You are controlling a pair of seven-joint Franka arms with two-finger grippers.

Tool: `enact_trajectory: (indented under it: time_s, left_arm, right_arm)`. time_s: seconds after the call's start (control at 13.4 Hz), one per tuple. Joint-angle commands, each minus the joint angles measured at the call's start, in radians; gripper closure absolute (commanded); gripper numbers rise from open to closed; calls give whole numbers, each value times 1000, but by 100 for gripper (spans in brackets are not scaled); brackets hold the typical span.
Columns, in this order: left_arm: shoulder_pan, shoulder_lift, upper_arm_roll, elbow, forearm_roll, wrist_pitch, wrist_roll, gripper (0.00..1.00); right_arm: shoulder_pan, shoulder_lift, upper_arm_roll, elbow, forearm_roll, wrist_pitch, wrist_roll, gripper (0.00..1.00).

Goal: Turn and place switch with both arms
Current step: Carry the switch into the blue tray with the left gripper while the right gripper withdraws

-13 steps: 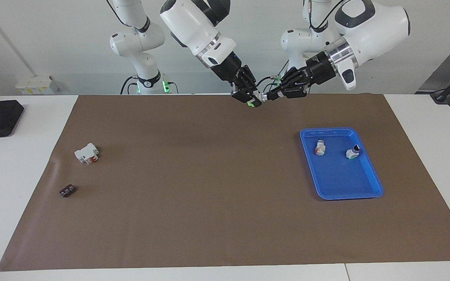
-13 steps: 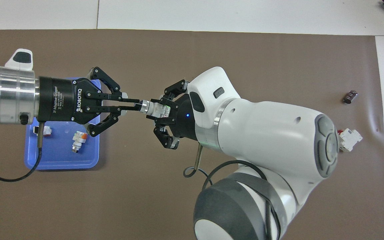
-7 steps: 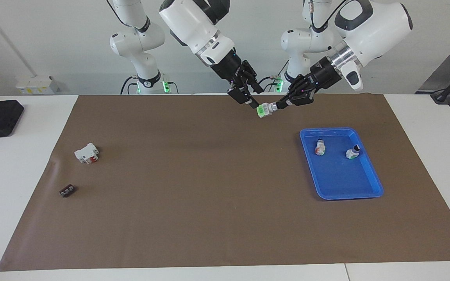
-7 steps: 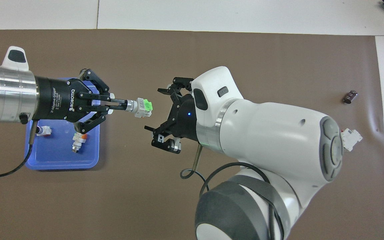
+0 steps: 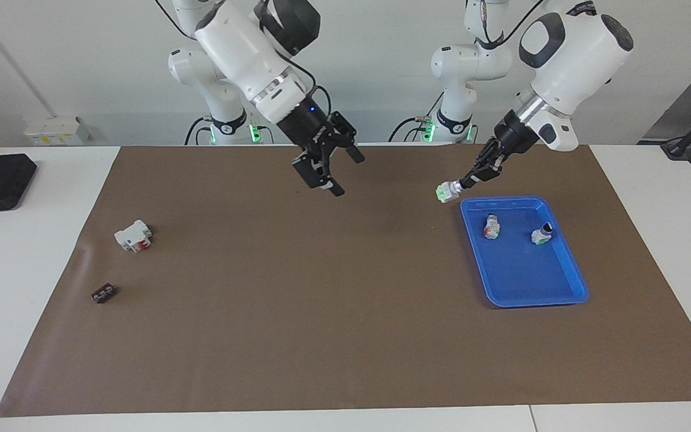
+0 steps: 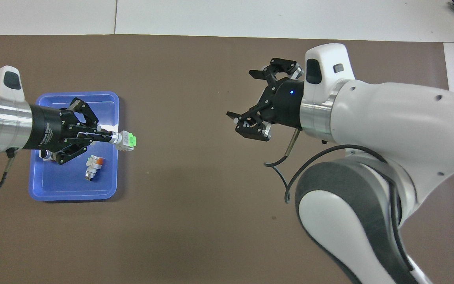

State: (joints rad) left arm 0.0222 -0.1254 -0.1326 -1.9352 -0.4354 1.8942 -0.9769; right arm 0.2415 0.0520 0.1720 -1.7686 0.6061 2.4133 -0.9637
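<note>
Switch (image 5: pixel 446 192) pinched by its knob in my left gripper (image 5: pixel 462 183), green end outward, above the blue tray's (image 5: pixel 537 297) rim, my right gripper (image 5: pixel 341 175) spread wide, empty, over the brown mat (image 5: pixel 321 300).

Three switches (image 5: pixel 446 192), one tray (image 5: pixel 568 295), two blocks (image 5: pixel 133 235)

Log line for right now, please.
left pincer: shut on switch, over blue tray edge | right pincer: open, empty, over mat | tray: two small parts inside
</note>
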Motion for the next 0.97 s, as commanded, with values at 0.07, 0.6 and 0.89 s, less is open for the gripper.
enact_trajectory:
  time_s: [0.07, 0.6, 0.89]
  left_arm:
    - [130, -76, -2, -102, 128, 6, 283, 100]
    - [218, -59, -2, -215, 294, 182, 614, 100]
    - [229, -31, -2, -307, 307, 298, 679, 100]
  right_arm:
    - [-89, -6, 7, -19, -58, -5, 32, 0]
    - [-143, -3, 1, 18, -583, -187, 693, 0]
    - [-55, -27, -208, 49, -660, -410, 861, 0]
